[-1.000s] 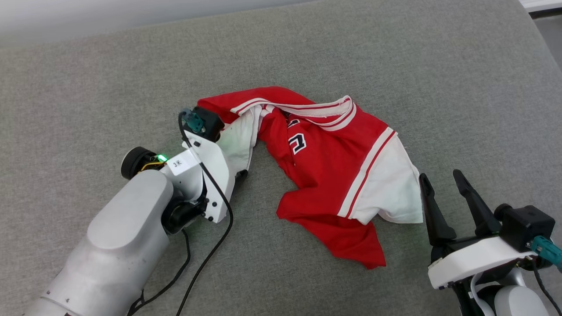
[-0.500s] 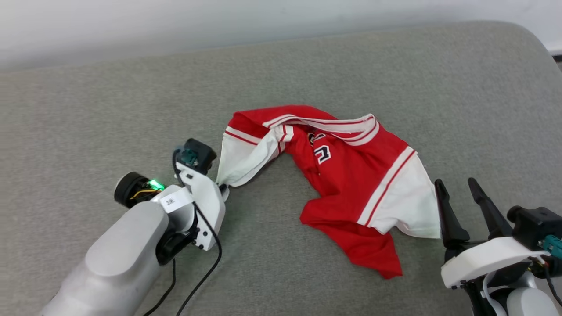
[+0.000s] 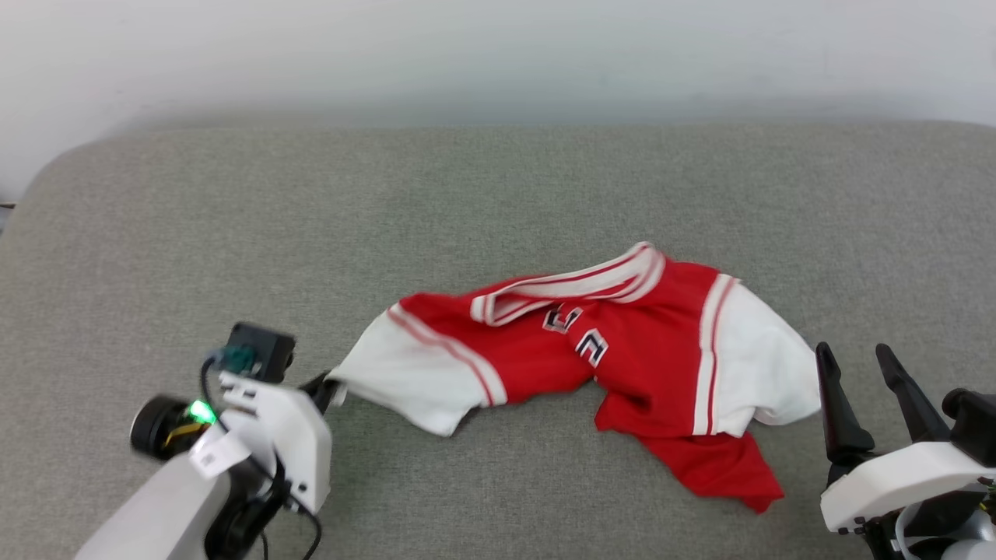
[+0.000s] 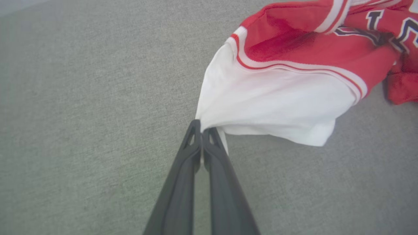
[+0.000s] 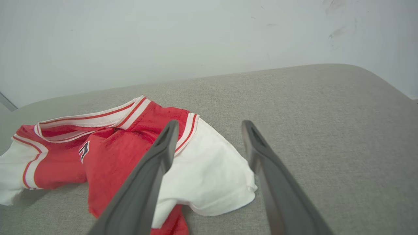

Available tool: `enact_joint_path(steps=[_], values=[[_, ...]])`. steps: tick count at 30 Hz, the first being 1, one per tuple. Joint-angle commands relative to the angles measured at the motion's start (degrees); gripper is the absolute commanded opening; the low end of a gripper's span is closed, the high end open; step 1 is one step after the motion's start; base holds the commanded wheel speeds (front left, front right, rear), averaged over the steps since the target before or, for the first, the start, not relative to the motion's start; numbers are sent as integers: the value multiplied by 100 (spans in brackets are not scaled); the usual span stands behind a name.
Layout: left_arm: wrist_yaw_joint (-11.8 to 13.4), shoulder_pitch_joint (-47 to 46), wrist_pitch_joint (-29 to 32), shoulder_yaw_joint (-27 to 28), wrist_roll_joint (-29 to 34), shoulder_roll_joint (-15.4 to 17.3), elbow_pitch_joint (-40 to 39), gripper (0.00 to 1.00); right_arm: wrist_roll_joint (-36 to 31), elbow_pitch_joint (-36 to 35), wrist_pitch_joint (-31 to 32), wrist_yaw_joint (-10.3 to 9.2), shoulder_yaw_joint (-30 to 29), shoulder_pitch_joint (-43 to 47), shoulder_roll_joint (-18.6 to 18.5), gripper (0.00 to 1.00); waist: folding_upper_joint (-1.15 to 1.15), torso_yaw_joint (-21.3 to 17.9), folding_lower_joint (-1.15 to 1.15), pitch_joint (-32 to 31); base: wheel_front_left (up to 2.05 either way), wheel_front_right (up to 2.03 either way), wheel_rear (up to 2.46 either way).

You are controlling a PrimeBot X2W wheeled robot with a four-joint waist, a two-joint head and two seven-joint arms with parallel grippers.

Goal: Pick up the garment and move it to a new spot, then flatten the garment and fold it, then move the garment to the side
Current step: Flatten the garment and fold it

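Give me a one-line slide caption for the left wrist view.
Left gripper shut on the white sleeve edge of the red-and-white garment, which lies crumpled on the grey cushion.

Left gripper: long dark fingers pressed together, tips pinching a white corner of the garment. The fingers point up and right from a white wrist. Pale forearm slants in from lower left.

Right gripper: fingers spread apart, gripping nothing, pointing up from a white wrist block. Garment edge just beside its left finger.
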Motion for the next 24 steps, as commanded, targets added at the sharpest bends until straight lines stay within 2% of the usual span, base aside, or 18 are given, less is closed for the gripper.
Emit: enact_joint_path(steps=[1, 7, 11, 12, 13, 14, 15, 24], values=[[81, 181, -27, 60, -87, 48, -56, 0, -23, -49, 10, -2, -22, 74, 5, 100, 0, 45, 0, -52, 0, 0, 0], [422, 1049, -258, 300, -443, 180, -255, 0, -10, -147, 116, -2, -134, 221, 6, 100, 0, 77, 0, -144, 0, 0, 0], [493, 1417, -519, 362, -582, 27, -281, 0, 37, -136, 186, -2, -177, 318, 6, 100, 0, 60, 0, -235, 0, 0, 0], [512, 1471, -584, 367, -609, -14, -287, 24, 44, -127, 206, -2, -190, 345, 6, 100, 0, 57, 0, -260, 0, 0, 0], [521, 1543, -593, 350, -641, -49, -280, 42, 55, -125, 205, -2, -202, 365, 6, 100, 0, 55, 0, -287, 0, 0, 0], [539, 1563, -690, 381, -652, -100, -307, 97, 50, -124, 234, -2, -219, 380, 5, 100, 0, 55, 0, -315, 0, 0, 0], [540, 1564, -799, 426, -653, -125, -325, 100, 45, -128, 257, -2, -223, 393, 6, 100, 0, 50, 0, -341, 0, 0, 0], [804, 1614, -1589, 574, -308, -155, -798, 100, 74, -176, 403, -2, -313, 434, 5, 100, 0, 41, 0, -530, 0, 0, 0]])
